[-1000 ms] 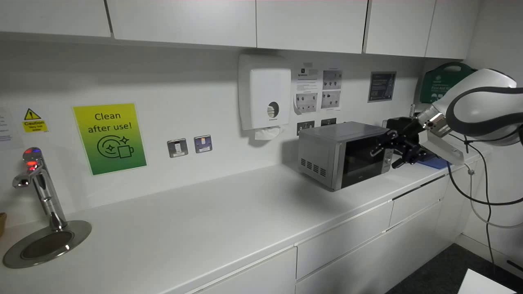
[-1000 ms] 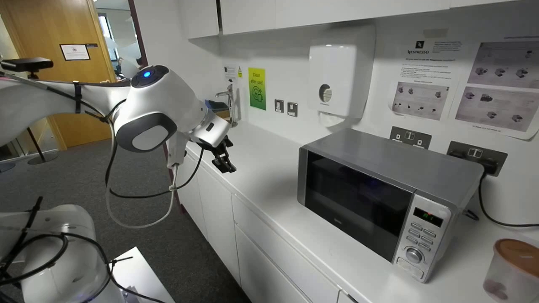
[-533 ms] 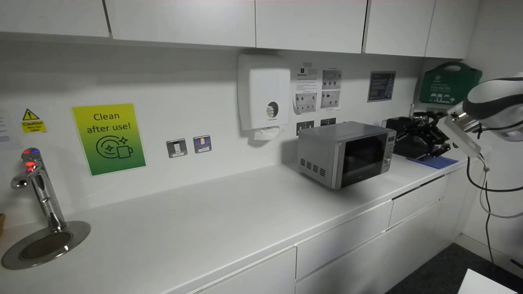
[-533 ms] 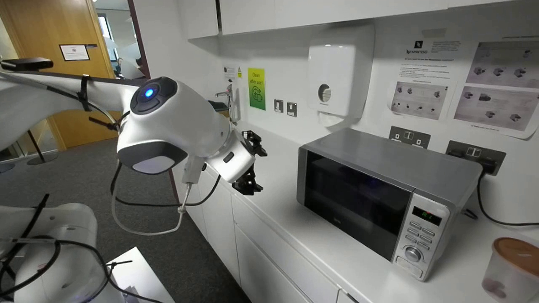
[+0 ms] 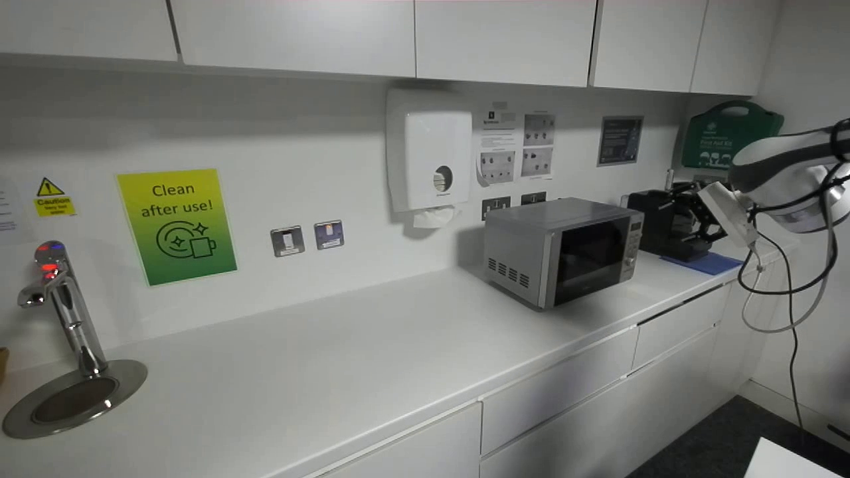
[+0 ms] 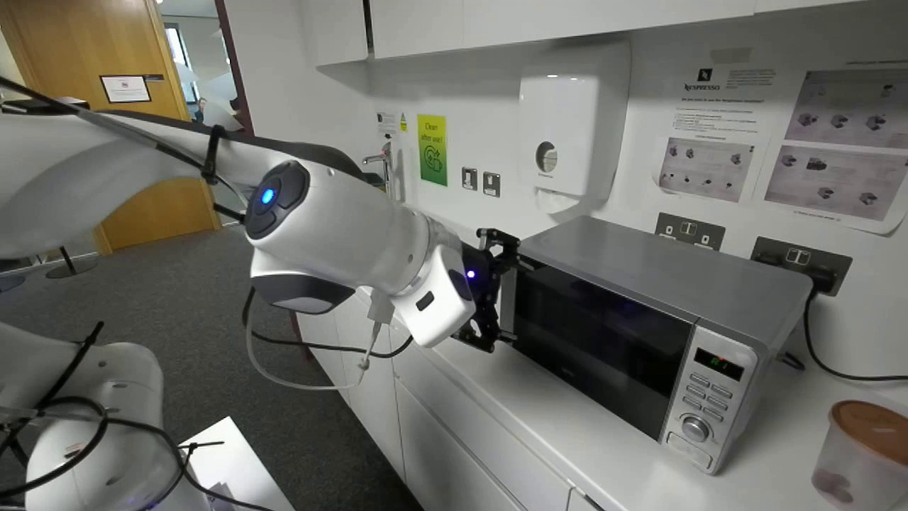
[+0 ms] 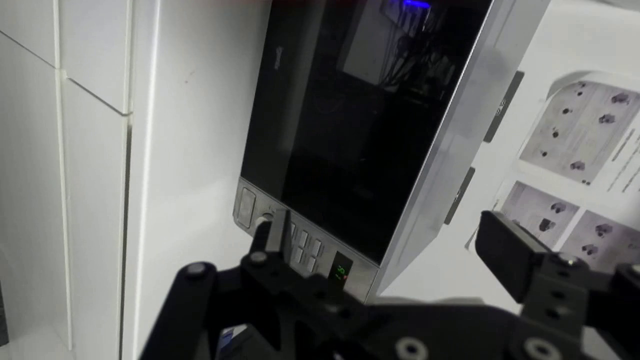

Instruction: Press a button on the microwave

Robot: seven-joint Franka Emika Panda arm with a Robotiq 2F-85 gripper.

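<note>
Both fingers [image 7: 507, 255] are kind of in the way: in the wrist view the left one blocks part of the knob [image 7: 263, 218] and some of the buttons [image 7: 317, 247] on the microwave [image 6: 624, 341], which also runs off the top edge there. In an exterior view they cover a bit of its left end too. The black machine [image 5: 644, 222] is partly hidden behind them, the arm [image 6: 340, 241] gets cut off in both exterior views, and the tub [image 6: 855, 454] at near right is cropped, contents too murky to call.

Readable stuff: poster [image 5: 178, 226] says "Clean after use!", sticker [image 5: 55, 205] says "Caution", sheet [image 6: 716, 135] says "Nespresso", green box [image 5: 727, 136] says "First Aid Kit". Logo [image 7: 278, 57] on the microwave is too small, and the green characters on its display [image 7: 341, 270] are too fuzzy to swear to.

Fingers are spread wide apart, and look well apart from the microwave, which sits on the counter [image 5: 299, 372] by the wall [image 5: 345, 166], toward the right in both exterior views.
</note>
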